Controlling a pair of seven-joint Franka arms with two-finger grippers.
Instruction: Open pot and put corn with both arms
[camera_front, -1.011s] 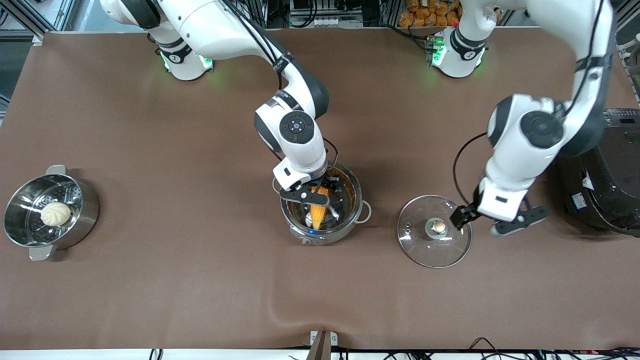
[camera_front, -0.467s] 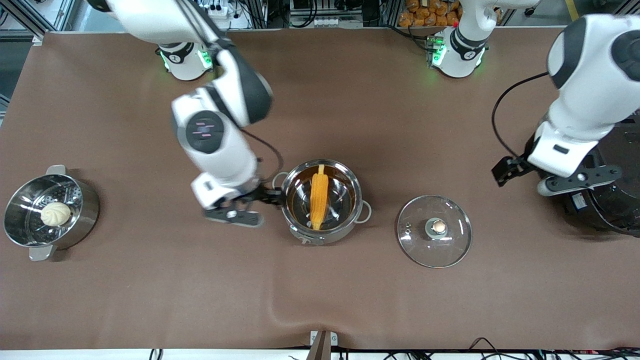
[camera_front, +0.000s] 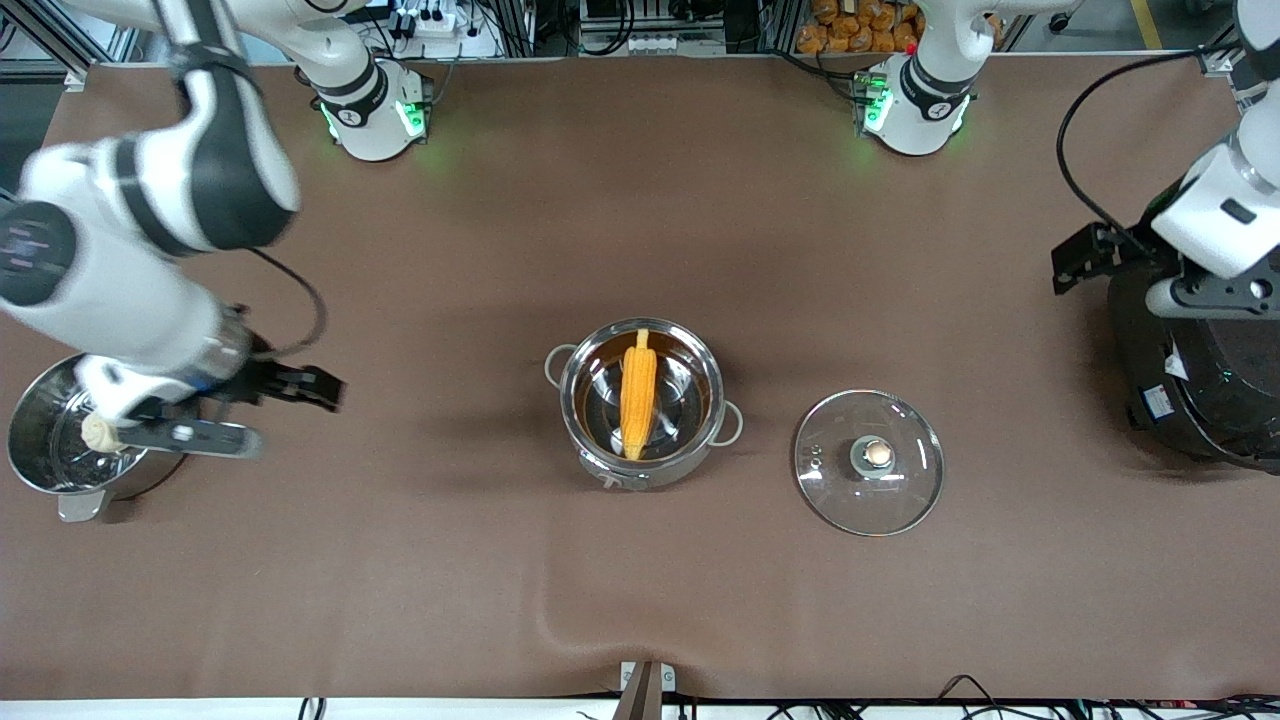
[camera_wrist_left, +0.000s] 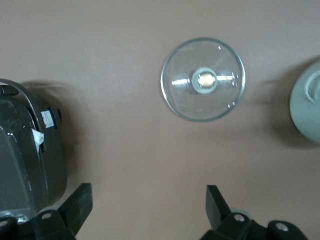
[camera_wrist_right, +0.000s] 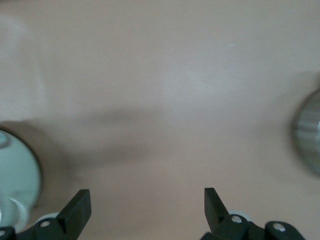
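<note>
The steel pot (camera_front: 700, 425) stands open at the table's middle with the yellow-orange corn (camera_front: 638, 390) lying inside it. Its glass lid (camera_front: 905, 495) lies flat on the table beside it, toward the left arm's end, knob (camera_front: 877, 454) up. The lid also shows in the left wrist view (camera_wrist_left: 203, 100). My left gripper (camera_front: 1078, 262) is open and empty, up beside the black cooker; its fingers (camera_wrist_left: 80, 200) frame bare table. My right gripper (camera_front: 305, 387) is open and empty, above the table beside the steamer pot. Its fingers (camera_wrist_right: 212, 202) frame bare table.
A steel steamer pot (camera_front: 40, 470) with a white bun (camera_front: 97, 432) stands at the right arm's end, partly under that arm. A big black cooker (camera_front: 1215, 390) stands at the left arm's end and shows in the left wrist view (camera_wrist_left: 25, 155).
The right gripper let go of the corn in the pot and swung away toward the steamer pot. The left gripper rose from the lid and drew back toward the cooker.
</note>
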